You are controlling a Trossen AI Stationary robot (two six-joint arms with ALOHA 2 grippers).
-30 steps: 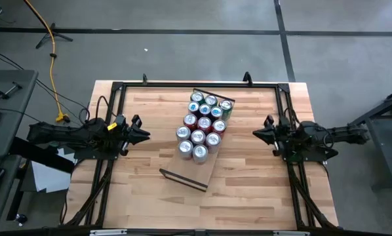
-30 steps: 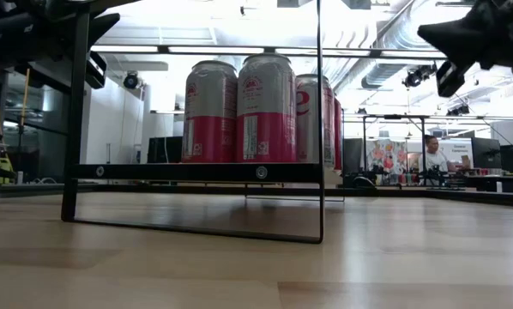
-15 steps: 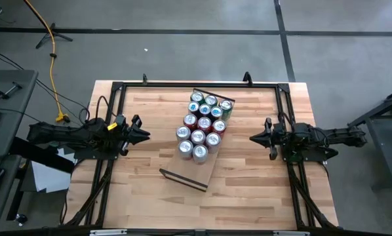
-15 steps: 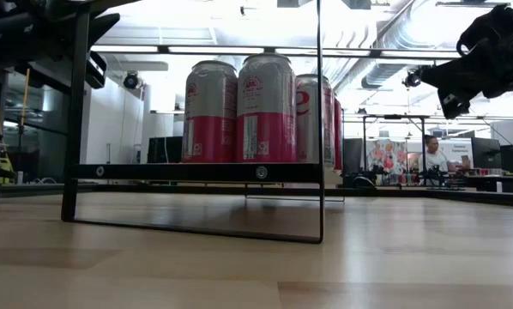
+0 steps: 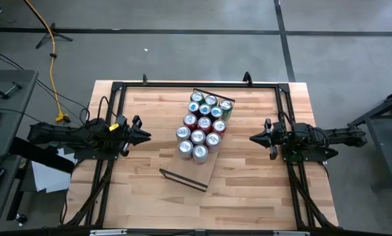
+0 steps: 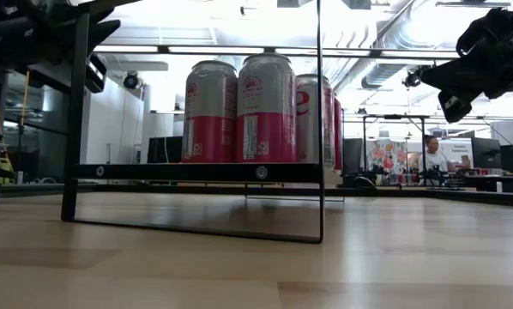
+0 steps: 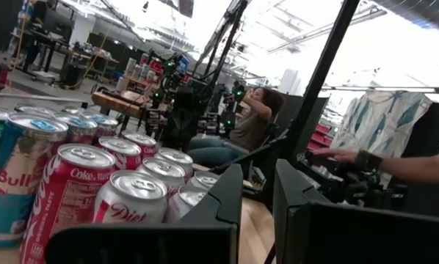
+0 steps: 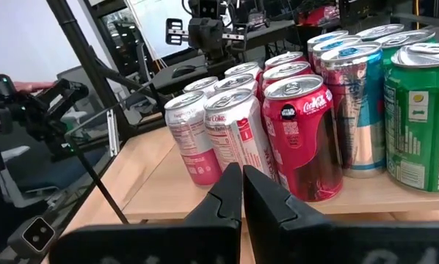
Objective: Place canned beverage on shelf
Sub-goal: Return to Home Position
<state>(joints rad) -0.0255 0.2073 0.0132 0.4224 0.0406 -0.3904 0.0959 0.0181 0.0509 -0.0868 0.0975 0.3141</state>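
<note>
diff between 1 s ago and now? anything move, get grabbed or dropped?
The right gripper dropped lower and edged slightly toward the cans in the first half second, then held. It holds nothing; nothing was grabbed or let go. The left gripper at the table's left side barely shifted. The cans and the shelf are unchanged.

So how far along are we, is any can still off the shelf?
It looks essentially finished. Done: the cans stand packed in rows on the shelf, and no can shows loose on the table. In hand: nothing. The left gripper and right gripper are both empty, at opposite sides of the table, clear of the shelf. Left: at most parking the arms.
</note>
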